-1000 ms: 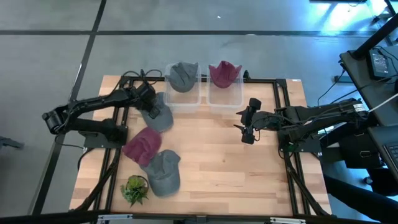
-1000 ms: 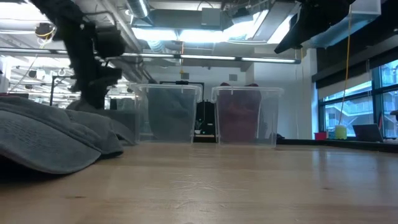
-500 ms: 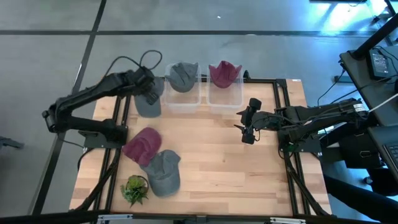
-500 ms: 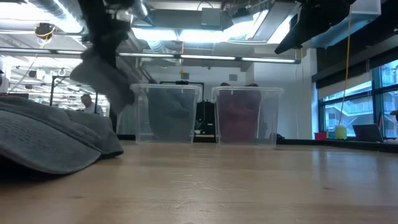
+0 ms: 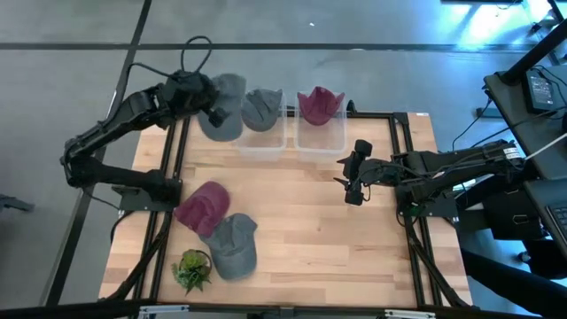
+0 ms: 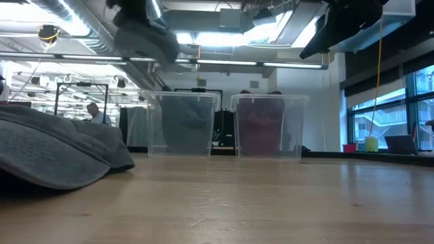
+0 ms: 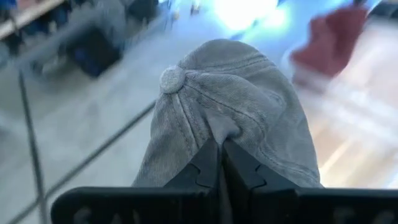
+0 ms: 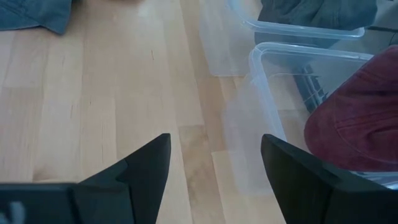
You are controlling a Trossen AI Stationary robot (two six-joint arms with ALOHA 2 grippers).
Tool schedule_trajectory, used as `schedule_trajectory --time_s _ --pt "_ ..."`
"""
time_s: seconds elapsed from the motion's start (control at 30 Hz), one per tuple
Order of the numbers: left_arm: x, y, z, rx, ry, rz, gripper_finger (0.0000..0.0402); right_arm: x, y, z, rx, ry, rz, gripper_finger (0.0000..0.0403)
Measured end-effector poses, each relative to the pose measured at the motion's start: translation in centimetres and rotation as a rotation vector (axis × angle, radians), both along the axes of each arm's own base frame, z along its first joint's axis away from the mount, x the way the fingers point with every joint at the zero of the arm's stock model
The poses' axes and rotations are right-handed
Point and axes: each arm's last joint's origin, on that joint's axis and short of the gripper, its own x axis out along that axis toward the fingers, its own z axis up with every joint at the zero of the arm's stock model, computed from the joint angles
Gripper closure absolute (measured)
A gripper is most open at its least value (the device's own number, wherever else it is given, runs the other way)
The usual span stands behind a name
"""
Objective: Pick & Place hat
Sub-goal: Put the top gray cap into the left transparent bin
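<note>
The grey hat [image 5: 225,105] is held clear of the counter [image 5: 301,239], pinched between the closed fingers [image 7: 211,168] of the left hand [image 5: 209,105], just beside the left clear bin [image 5: 262,142] at the counter's far left corner. That bin contains another grey hat [image 5: 262,108]; the adjacent right bin [image 5: 321,140] contains a maroon hat [image 5: 318,104]. The right hand [image 5: 348,183] hovers above the counter near the right bin, fingers spread wide and holding nothing. A maroon hat [image 5: 203,206], a further grey hat [image 5: 233,245] and a small green plant [image 5: 192,269] lie on the counter's near left area.
</note>
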Motion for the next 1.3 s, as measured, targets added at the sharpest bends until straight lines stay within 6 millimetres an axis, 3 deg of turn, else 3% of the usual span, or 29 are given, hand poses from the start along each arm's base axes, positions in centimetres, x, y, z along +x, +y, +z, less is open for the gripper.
schedule_trajectory --time_s 0.27,0.43,0.57,0.73,1.07,1.3 --pt "5.5 0.0 0.2 0.160 -0.050 -0.170 0.0398 0.0 0.0 0.0 -0.001 -0.002 0.001 0.0153" --pt "9.5 0.7 -1.9 0.244 0.084 -0.121 0.0398 0.0 0.0 0.0 0.004 -0.004 -0.003 0.0153" --pt "11.3 0.8 -3.4 0.238 0.114 -0.086 0.0398 0.0 0.0 0.0 0.004 0.003 -0.003 0.0152" --pt "12.3 0.9 -4.4 0.276 0.039 -0.083 0.0398 -0.1 0.0 -0.1 0.003 0.014 -0.004 0.0152" --pt "10.4 0.2 -9.9 0.389 -0.126 -0.095 0.0398 -0.5 -0.1 -3.4 -0.012 0.074 -0.016 0.0152" --pt "9.8 0.1 -13.4 0.393 -0.158 -0.060 0.0398 0.2 0.1 -2.7 0.018 -0.026 0.034 0.0153"
